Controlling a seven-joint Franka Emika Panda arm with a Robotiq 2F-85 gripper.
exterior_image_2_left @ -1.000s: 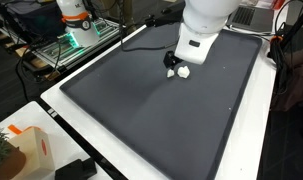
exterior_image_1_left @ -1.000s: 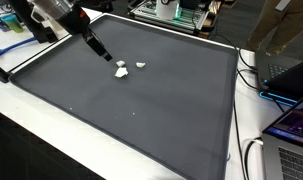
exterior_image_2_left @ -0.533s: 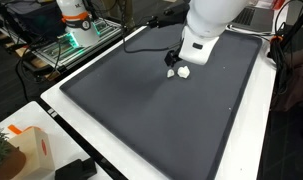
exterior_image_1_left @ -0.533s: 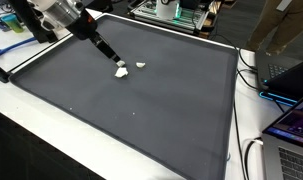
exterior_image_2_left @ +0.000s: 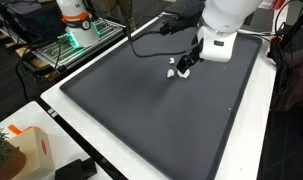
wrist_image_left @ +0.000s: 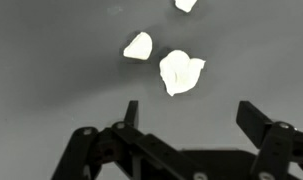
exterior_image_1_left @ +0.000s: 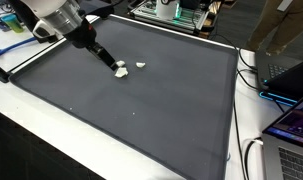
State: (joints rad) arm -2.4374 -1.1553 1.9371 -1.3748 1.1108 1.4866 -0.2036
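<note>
Pincer open, poised just short of the white lumps

The pincer (wrist_image_left: 186, 108) hangs low with its jaws wide apart, gripping nothing. The largest white lump (wrist_image_left: 180, 72) lies right ahead between the fingertips' line, a smaller white lump (wrist_image_left: 138, 46) lies just beside it, and a third white piece (wrist_image_left: 186, 4) lies farther off. All rest on the dark grey mat (exterior_image_1_left: 151, 110) covering the worktop (exterior_image_1_left: 36, 128).

Exterior views: high, oblique, probably from opposite sides of dark mat (exterior_image_1_left: 141, 110). Wrist view: close above shared white scraps (wrist_image_left: 181, 72).
</note>
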